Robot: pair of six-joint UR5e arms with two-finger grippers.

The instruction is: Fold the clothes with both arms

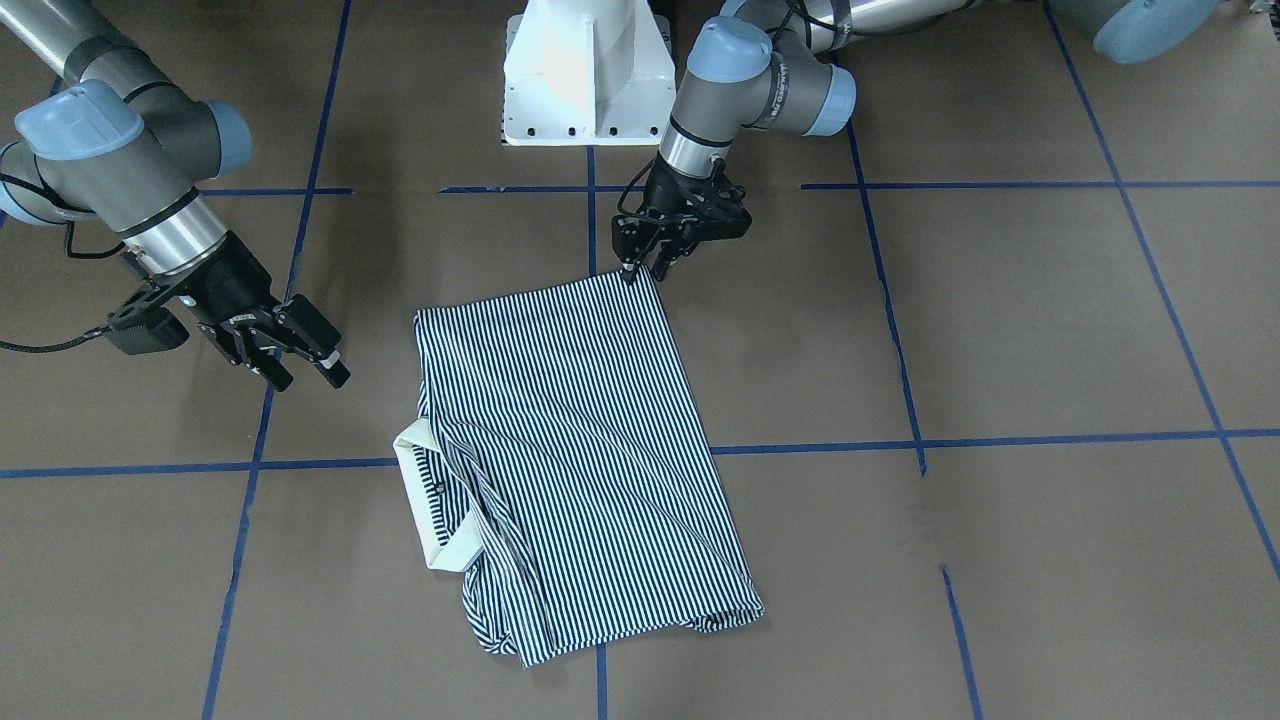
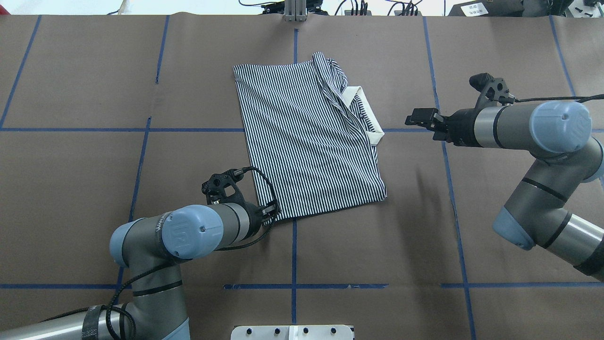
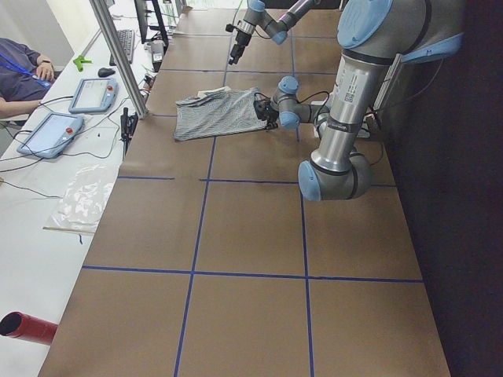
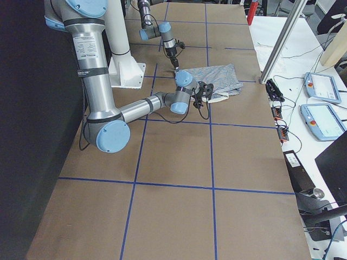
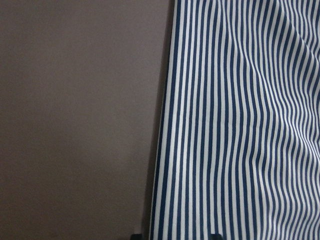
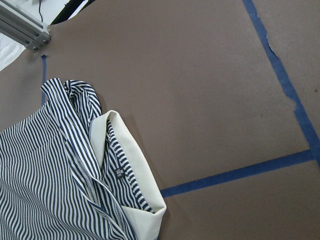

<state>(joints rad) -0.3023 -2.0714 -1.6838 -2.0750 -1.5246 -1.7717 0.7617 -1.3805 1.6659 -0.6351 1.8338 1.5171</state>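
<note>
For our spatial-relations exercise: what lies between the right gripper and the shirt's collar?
Between right gripper and collar: only bare table and a blue tape line, per the overhead view.

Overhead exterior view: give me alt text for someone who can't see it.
A folded navy-and-white striped polo shirt lies on a brown table marked with blue tape lines. The left tool sits at the shirt's near left corner, while the right tool hangs off the cloth, beside the cream collar.

Soft striped cloth shirt point(image 1: 580, 440), matt brown paper table cover point(image 1: 1000, 330) — smooth plastic joint caps point(image 1: 735, 50)
</note>
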